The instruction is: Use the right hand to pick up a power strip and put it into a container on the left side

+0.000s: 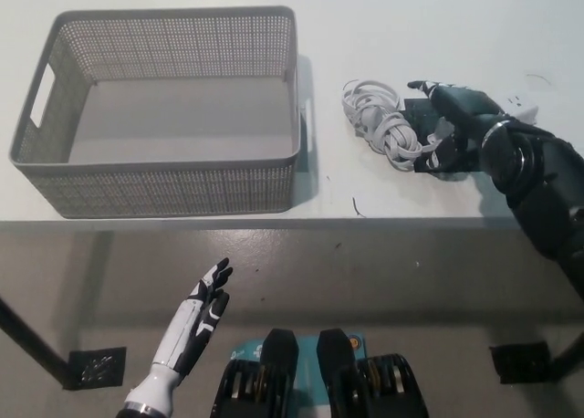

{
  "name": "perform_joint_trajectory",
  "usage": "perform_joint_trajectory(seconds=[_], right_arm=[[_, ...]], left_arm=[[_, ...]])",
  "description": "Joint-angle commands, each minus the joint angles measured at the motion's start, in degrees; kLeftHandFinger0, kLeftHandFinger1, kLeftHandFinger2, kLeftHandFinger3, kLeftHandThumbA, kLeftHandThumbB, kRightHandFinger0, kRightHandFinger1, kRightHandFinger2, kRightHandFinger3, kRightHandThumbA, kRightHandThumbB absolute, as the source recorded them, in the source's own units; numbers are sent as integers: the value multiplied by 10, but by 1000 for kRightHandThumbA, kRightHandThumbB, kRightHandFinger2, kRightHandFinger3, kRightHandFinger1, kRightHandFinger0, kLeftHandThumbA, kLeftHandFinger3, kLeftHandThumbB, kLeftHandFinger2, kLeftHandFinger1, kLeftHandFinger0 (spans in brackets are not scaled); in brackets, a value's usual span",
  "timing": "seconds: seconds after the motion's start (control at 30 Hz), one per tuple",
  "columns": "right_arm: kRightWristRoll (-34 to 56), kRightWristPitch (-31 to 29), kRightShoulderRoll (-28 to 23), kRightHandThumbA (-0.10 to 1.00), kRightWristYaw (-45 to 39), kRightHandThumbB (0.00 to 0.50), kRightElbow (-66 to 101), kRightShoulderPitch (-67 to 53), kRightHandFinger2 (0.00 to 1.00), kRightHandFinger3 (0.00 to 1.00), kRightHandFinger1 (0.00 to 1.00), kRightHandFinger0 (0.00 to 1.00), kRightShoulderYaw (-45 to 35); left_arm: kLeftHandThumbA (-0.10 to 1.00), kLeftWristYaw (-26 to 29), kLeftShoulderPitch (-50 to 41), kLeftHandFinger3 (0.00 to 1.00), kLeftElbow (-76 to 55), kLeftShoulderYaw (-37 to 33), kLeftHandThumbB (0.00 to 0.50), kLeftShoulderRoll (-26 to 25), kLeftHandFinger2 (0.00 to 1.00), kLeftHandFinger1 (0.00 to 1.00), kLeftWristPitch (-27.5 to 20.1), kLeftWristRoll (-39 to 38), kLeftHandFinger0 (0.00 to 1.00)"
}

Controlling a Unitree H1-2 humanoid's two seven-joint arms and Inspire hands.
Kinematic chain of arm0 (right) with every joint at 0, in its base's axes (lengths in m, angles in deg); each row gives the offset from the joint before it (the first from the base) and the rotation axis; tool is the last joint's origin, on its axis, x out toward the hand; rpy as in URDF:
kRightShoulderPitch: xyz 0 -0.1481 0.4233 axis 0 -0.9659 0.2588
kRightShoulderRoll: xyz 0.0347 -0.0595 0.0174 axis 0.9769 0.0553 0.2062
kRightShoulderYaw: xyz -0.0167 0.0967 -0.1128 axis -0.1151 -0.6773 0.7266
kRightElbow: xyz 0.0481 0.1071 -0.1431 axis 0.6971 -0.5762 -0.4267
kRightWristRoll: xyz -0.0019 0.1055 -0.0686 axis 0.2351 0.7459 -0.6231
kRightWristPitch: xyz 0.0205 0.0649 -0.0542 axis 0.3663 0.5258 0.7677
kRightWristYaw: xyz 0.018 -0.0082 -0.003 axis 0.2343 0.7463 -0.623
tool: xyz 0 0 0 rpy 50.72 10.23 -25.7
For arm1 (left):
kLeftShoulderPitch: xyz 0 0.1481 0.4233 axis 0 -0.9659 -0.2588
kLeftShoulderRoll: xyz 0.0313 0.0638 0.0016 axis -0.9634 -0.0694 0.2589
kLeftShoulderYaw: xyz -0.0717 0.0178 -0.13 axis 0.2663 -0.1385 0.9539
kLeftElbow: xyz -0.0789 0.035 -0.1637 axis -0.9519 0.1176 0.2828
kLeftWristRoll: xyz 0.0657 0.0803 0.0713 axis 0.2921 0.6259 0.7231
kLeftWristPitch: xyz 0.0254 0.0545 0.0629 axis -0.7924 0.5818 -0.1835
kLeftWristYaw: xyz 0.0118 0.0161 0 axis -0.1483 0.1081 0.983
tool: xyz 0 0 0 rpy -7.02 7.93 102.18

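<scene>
A grey basket (164, 176) and a coiled cord (381, 124) sit on the white table (401, 35). The right hand (449, 126) lies over the power strip (518, 103), grip unclear. The left hand (203, 313) hangs open below the table edge.

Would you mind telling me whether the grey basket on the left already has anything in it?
Empty. The basket shows only its bare grey floor; the coiled white cable lies on the table to its right.
</scene>
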Motion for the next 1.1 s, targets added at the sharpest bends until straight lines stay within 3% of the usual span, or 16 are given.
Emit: perform_joint_trajectory(seconds=[0.0,0.13,0.23,0.27,0.3,0.33,0.37,0.4,0.47,0.57,0.63,0.67,0.77,0.87,0.93,1.07], right_arm=[[-9,-29,5,1000,32,385,-38,46,1000,1000,1000,1000,12],[-8,-40,13,982,60,369,-72,54,1000,1000,1000,1000,16],[-24,-126,37,453,348,387,-121,37,1000,1000,1000,1000,7],[-39,-134,43,308,434,377,-133,34,719,769,768,803,15],[-71,-153,49,-77,571,286,-150,29,464,494,264,48,39],[-74,-155,49,-77,583,286,-152,29,464,494,264,48,42],[-57,-179,55,-99,591,171,-156,26,604,612,182,2,27],[-51,-194,58,-100,601,146,-156,23,642,760,277,0,22],[-36,-215,61,-100,595,158,-156,22,719,780,352,1,10],[-32,-225,62,-100,604,129,-161,24,706,849,327,0,8],[-30,-230,62,-100,607,130,-160,23,716,872,331,0,7],[-29,-234,61,-100,604,137,-160,23,720,787,294,0,6],[-30,-245,59,-100,609,152,-162,24,717,742,273,0,7],[-21,-254,60,-100,604,139,-166,25,720,736,270,0,0],[-26,-257,57,-100,613,104,-166,29,750,828,288,0,4],[-47,-250,48,-100,640,116,-164,47,740,812,278,0,20]], left_arm=[[1000,0,8,1000,-10,5,85,-3,1000,1000,-19,-12,1000],[1000,1,8,1000,-9,6,87,-3,1000,1000,-21,-13,1000],[1000,1,6,1000,-11,7,95,0,1000,1000,-16,-16,1000],[1000,2,6,1000,-12,7,91,0,1000,1000,-15,-14,1000],[1000,1,5,1000,-14,8,93,1,1000,1000,-12,-16,1000],[1000,1,5,1000,-14,8,93,1,1000,1000,-12,-16,1000],[1000,2,6,1000,-12,8,90,1,1000,1000,-15,-16,1000],[1000,3,3,1000,-10,7,91,2,1000,1000,-17,-15,1000],[1000,1,4,1000,-6,7,94,2,1000,1000,-21,-19,1000],[1000,-1,7,1000,-3,8,101,0,1000,1000,-21,-22,1000],[1000,-1,8,1000,-5,7,91,0,1000,1000,-19,-19,1000],[1000,1,9,1000,-4,7,86,0,1000,1000,-22,-16,1000],[1000,3,10,1000,1,7,87,0,1000,1000,-29,-15,1000],[1000,1,10,1000,-1,7,81,0,1000,1000,-27,-17,1000],[1000,0,12,1000,5,5,56,-3,1000,1000,-37,-15,1000],[1000,-3,14,1000,9,5,44,-3,1000,1000,-41,-21,1000]])
